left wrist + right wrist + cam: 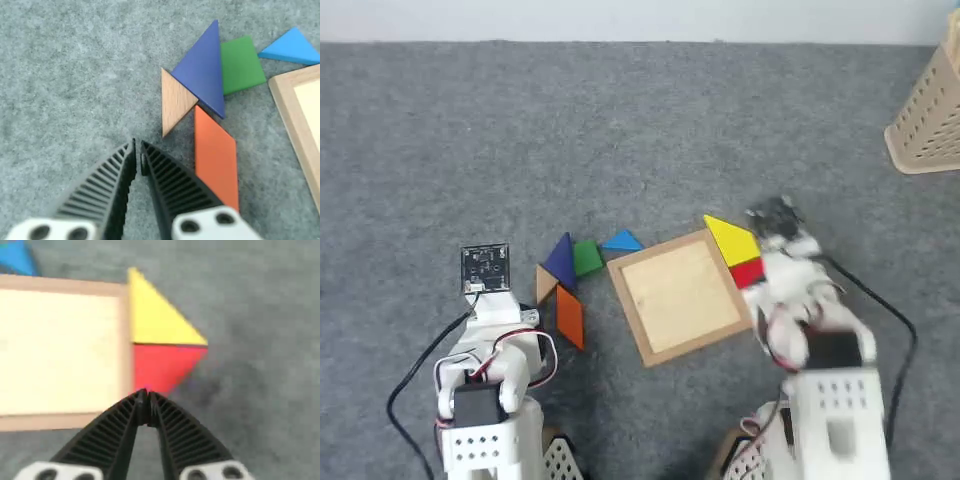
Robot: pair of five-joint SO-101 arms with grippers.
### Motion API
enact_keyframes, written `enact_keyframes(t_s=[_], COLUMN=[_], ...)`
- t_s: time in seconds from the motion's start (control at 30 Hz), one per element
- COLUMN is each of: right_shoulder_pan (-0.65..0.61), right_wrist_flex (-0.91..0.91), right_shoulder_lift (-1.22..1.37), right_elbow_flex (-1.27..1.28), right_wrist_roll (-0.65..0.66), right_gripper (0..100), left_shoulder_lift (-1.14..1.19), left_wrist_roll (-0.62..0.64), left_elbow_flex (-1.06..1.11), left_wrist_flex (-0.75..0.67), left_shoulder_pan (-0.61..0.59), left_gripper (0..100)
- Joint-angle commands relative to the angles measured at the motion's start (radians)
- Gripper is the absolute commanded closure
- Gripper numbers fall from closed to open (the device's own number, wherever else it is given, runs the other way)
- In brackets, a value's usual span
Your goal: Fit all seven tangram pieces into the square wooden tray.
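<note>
My right end effector (143,394) has its jaws pressed together on nothing. Its tip is above the near point of the red wooden triangle (162,365), just beside the right rim of the square wooden tray (629,313). My left end effector (137,145) is all but shut and also empty. It hangs over the bare grey tabletop (620,130), left of the tray and near the orange parallelogram (215,157).

The tray holds no pieces, so I judge the task is at its first placement, with the red triangle the likely start. Next I would need to spread the right jaws, straddle that triangle and lift it over the rim.

The red triangle tapers toward me and lies along the tray's right rim. The yellow triangle (155,320) joins its far side; its long edge faces away from the tray, and it narrows toward the tray's far corner. The orange parallelogram's long axis runs roughly alongside the tray's left rim. Beyond it, left of the tray, sit the plain wood triangle (175,100), the dark blue triangle (205,70) and the green square (241,64). The light blue triangle (292,47) lies near the tray's far left corner.
</note>
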Motion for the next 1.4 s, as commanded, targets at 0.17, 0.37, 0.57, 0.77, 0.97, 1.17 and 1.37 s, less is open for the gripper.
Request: enact_keyframes(t_s=[0.17, 0.37, 0.57, 0.77, 0.97, 1.17, 1.37], right_shoulder_pan=[-0.24, -0.24, -0.216, -0.156, -0.156, -0.166, -0.168], right_wrist_flex=[-0.091, -0.163, -0.163, -0.162, -0.154, -0.176, -0.18], right_shoulder_lift=[0.723, 1.017, 1.219, 1.267, 1.171, 1.129, 1.21], right_elbow_flex=[-0.379, -0.551, -0.663, -0.698, -0.681, -0.624, -0.621], right_wrist_roll=[-0.068, -0.135, -0.215, -0.308, -0.281, -0.21, -0.173], right_gripper=[86.5, 86.5, 86.5, 96.3, 89.7, 85.2, 85.1], left_shoulder_lift=[-0.02, -0.02, -0.02, -0.02, -0.02, -0.02, -0.02], left_wrist_roll=[0.009, 0.009, 0.009, 0.009, 0.009, 0.009, 0.009], left_elbow_flex=[-0.005, -0.005, -0.005, -0.005, -0.005, -0.005, -0.005], left_wrist_flex=[0.002, 0.002, 0.002, 0.002, 0.002, 0.002, 0.002], left_shoulder_pan=[0.0, 0.0, 0.0, 0.0, 0.0, 0.0, 0.0], left_gripper=[99, 99, 99, 99, 99, 99, 99])
